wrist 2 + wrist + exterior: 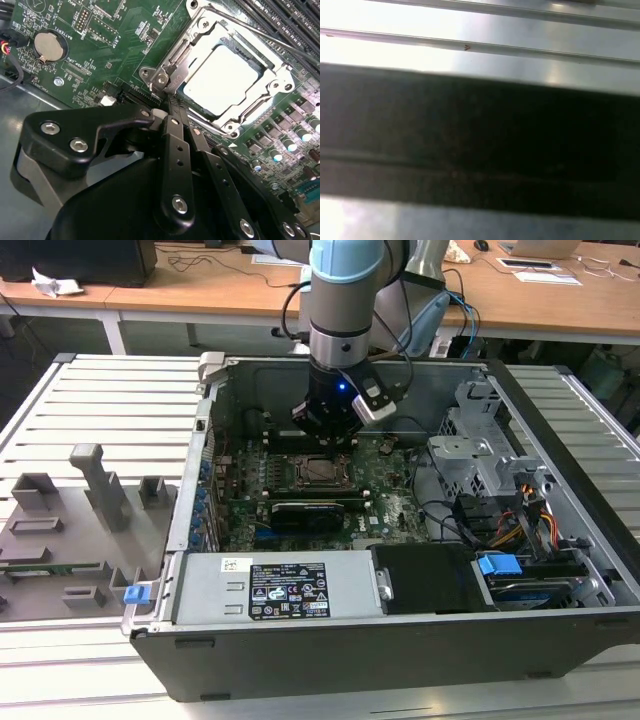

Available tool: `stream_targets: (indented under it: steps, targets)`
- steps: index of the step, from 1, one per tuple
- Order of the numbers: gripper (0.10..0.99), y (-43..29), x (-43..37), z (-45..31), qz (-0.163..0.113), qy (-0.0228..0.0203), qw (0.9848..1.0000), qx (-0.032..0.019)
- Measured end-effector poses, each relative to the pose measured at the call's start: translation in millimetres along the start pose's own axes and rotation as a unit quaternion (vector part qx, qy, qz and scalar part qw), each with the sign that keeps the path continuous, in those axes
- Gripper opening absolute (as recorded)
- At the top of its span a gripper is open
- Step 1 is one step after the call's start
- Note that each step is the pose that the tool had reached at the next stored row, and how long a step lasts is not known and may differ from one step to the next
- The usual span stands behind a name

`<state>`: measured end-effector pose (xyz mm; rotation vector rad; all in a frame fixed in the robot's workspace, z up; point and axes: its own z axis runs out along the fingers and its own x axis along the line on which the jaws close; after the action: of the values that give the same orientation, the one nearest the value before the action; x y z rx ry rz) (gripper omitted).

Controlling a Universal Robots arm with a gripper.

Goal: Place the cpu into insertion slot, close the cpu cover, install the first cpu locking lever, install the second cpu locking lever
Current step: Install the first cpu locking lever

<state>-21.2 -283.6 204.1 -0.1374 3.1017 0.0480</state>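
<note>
In an open computer case, the motherboard carries the socket. The cpu lies in the socket with its pale silver top showing. The cpu cover lies flat around it, framing the chip in its window. My gripper hangs just behind the socket in the exterior view. In the second wrist view my gripper is shut, fingertips together at the socket's corner, touching or just short of a metal locking lever along that edge. I see nothing held between the fingers.
The case walls surround the board. A power supply sits at the front, with a drive cage and cables on the exterior view's right. A coin battery and memory slots flank the socket. A grey fixture tray lies outside the case.
</note>
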Motion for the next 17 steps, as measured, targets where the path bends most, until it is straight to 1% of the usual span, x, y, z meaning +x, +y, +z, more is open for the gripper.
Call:
stream_targets:
  steps: [3, 6, 10, 14, 17]
  targets:
    - [0.106, 0.0, 0.0, 0.7, 0.0, 0.0004, 1.0, 0.0039]
    - [0.106, 0.1, -0.1, 1.8, 0.0, 0.0005, 1.0, 0.0046]
    - [0.106, 0.0, -0.3, 4.1, 0.0, 0.0005, 1.0, 0.0042]
    - [0.106, 0.1, -0.3, 4.4, 0.0, 0.0001, 1.0, 0.0005]
    - [0.106, 0.1, -0.4, 3.2, 0.0, 0.0001, 1.0, 0.0003]
